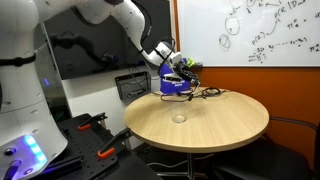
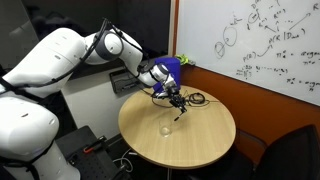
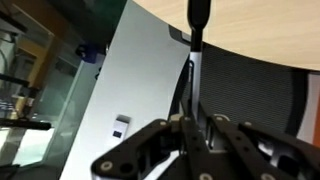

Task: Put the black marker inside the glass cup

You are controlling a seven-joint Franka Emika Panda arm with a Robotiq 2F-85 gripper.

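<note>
Marker point(image 3: 196, 45), black, gripped between closed jaws of gripper point(image 3: 197, 125); in wrist view slim white barrel with black end sticks out past fingers point(image 3: 178, 138) toward top of picture. Marker held in air above far part of round wooden table point(image 1: 235, 125), not touching it. Glass cup point(image 1: 179, 117) stands upright on table nearer middle, apart from marker and lower than it. Blue object point(image 1: 174, 86) and dark cables point(image 1: 207, 93) lie at table's far edge, just beside gripper. Whiteboard point(image 1: 262, 30) with writing on wall behind.
</note>
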